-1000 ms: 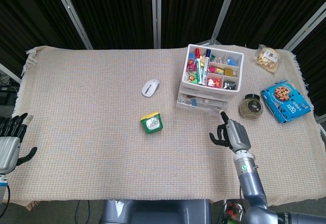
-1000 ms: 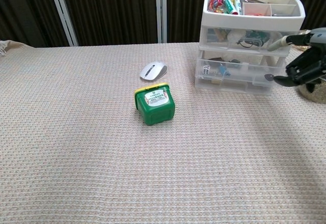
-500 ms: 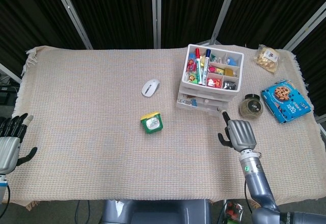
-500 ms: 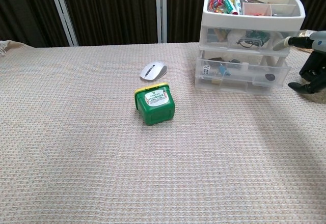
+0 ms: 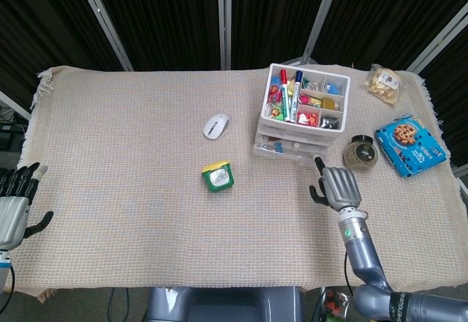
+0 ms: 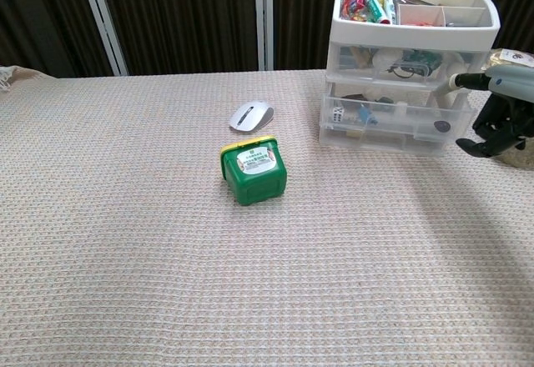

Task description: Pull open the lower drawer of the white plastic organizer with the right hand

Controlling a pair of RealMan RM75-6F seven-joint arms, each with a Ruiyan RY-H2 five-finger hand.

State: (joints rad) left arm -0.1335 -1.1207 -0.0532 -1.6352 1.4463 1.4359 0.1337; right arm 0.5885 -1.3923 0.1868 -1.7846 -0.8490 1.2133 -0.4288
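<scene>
We hover the right robot hand [image 5: 336,187], curled and empty, beside the lower drawer [image 6: 392,137]; next, hook its front and pull.

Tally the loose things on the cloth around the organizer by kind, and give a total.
Computer mouse: 1
Green box with yellow lid: 1
Glass jar: 1
Blue cookie pack: 1
Clear snack bag: 1
Total: 5
</scene>
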